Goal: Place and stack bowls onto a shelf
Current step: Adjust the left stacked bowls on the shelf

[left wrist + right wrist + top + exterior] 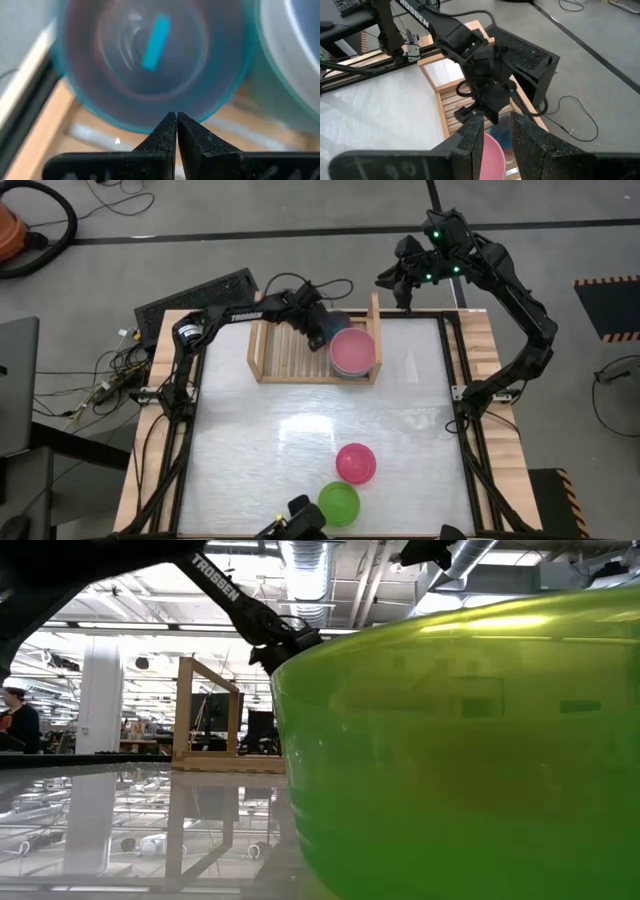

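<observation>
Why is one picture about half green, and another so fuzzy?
In the low view, the lime green bowl sits right against the camera, filling about half the frame, with ceiling lights glaring on its rim. In the left wrist view, a teal bowl is too close and blurs, while the left gripper fingers stay sharp. In the high view, the table shows pale glare.

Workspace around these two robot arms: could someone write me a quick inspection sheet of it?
Surface: white table, wooden edges.
Job's things: pink bowl stacked in shelf; teal bowl beside it; magenta bowl and lime green bowl unshelved near front.
Clutter: nothing seen.
Hands: left hand shut, empty, over shelf; right hand parted, empty, raised behind shelf.
Cables: loose wires left of table.
Surroundings: keyboard, person in background.
</observation>
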You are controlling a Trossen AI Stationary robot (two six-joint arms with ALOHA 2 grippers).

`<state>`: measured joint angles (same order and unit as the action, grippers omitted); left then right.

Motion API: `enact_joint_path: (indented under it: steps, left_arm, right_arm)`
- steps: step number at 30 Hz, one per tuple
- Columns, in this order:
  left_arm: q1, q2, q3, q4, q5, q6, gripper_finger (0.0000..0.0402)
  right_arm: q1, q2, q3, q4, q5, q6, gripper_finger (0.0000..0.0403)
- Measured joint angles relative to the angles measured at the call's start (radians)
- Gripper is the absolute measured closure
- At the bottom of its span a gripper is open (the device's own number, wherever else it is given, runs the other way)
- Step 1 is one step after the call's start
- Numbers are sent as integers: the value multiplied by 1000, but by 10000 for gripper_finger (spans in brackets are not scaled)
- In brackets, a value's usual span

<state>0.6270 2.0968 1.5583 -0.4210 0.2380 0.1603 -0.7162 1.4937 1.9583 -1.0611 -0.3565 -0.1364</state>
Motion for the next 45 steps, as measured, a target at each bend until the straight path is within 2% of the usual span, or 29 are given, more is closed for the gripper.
enact_joint_path:
  steps: [4, 11, 22, 25, 28, 34, 39, 45]
  left_arm:
    - [1, 0, -28, -17, -16, -12, 401]
    - [3, -37, -4, -16, -17, -30, 401]
    - [6, -48, 143, -58, -40, -18, 401]
    - [6, -48, 203, -124, -54, 62, 392]
    - [18, -49, 220, -106, -75, 119, 372]
    - [113, -29, 220, -88, 89, 62, 305]
    - [154, -20, 221, -46, 94, 50, 241]
    - [128, 37, 221, -30, 36, 77, 185]
  right_arm:
    - [0, 0, 0, 0, 0, 0, 284]
    - [0, 0, 0, 2, 0, -3, 284]
    - [0, 0, 0, 11, 0, 4, 284]
    - [0, 0, 0, 8, 0, 4, 284]
    - [0, 0, 0, 1, 0, -8, 284]
    - [0, 0, 0, -1, -1, -23, 284]
    - [-2, 0, 0, 3, 6, -30, 284]
    - [-20, 0, 0, 8, 20, -22, 284]
